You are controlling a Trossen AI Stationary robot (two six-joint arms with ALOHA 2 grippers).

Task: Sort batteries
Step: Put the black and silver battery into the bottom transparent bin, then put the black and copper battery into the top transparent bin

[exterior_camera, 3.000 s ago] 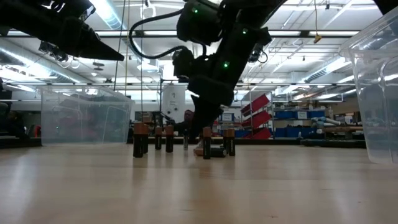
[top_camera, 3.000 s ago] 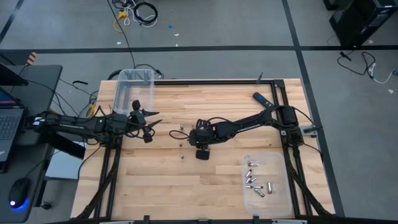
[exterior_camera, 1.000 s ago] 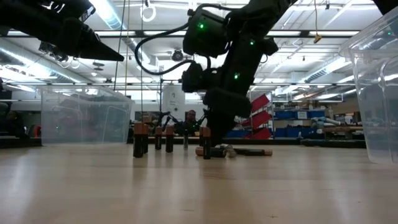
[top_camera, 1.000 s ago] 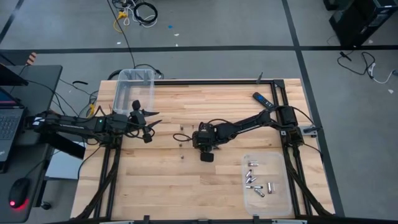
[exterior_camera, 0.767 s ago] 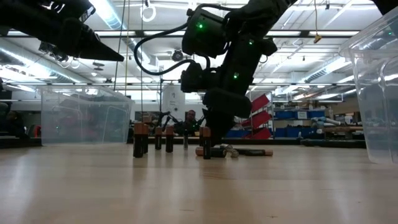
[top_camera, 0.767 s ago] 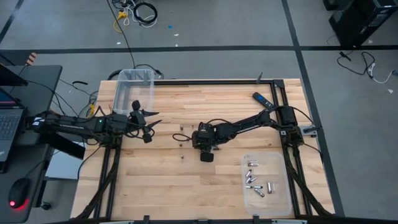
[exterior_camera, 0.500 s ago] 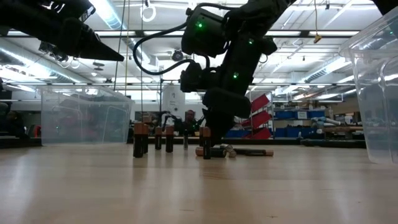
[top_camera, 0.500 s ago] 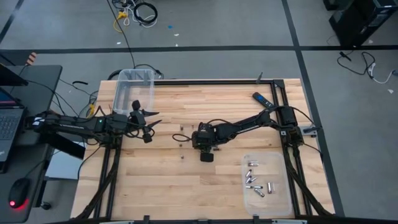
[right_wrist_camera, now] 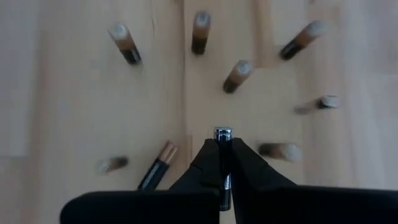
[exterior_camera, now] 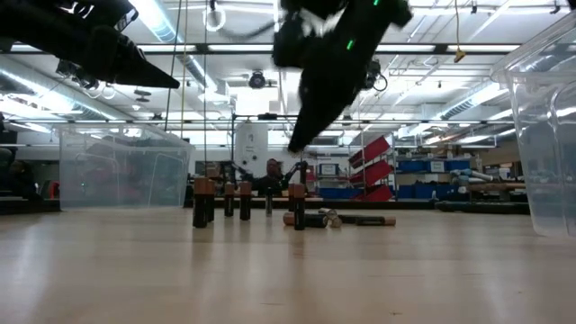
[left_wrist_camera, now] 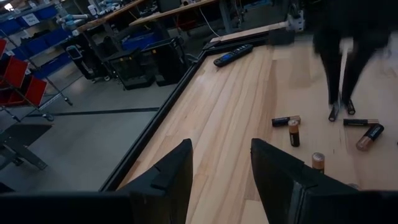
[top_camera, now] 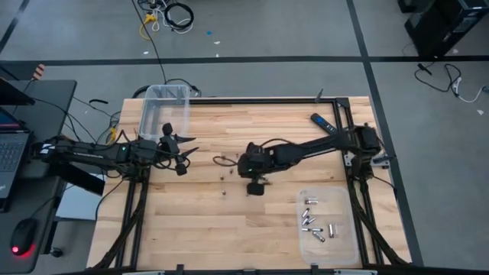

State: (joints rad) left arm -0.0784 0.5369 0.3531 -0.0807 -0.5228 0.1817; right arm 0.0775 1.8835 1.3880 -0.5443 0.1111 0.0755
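Now a thin silver-capped battery (right_wrist_camera: 222,155) sits clamped between the right gripper's (right_wrist_camera: 222,163) dark fingers (right_wrist_camera: 206,163), its shiny end poking out past the tips. Jaws closed tight on it, lifted clear of the wood. In the high view the right gripper (top_camera: 250,162) hangs over the middle of the wooden table (top_camera: 229,229); in the low view it is up above the standing cells, blurred.

Below it, loose batteries (right_wrist_camera: 236,76) spread on the wood, copper-and-black ones, some upright, some lying flat; one lying cell (right_wrist_camera: 156,165) is just beside the finger tips in the wrist view. Low view: a row of upright cells (exterior_camera: 200,202) to one side, a few lying ones (exterior_camera: 310,219) next to them. High view shows only small dark specks near the table's centre (top_camera: 223,174).

More batteries, silvery, lie in a clear tray (top_camera: 345,241) at the table's near right corner (top_camera: 312,222), well apart from the loose group.

Left gripper (top_camera: 183,143) waits above the table's left side, beside a clear plastic bin (top_camera: 150,114) at the far left corner. Its fingers (left_wrist_camera: 173,168) stand apart, nothing between them.

Black-and-blue remote (top_camera: 322,123) lies near the far right edge, beside the right arm's base. Laptop (top_camera: 11,149) and mouse (top_camera: 21,231) sit on a desk off the table's left.
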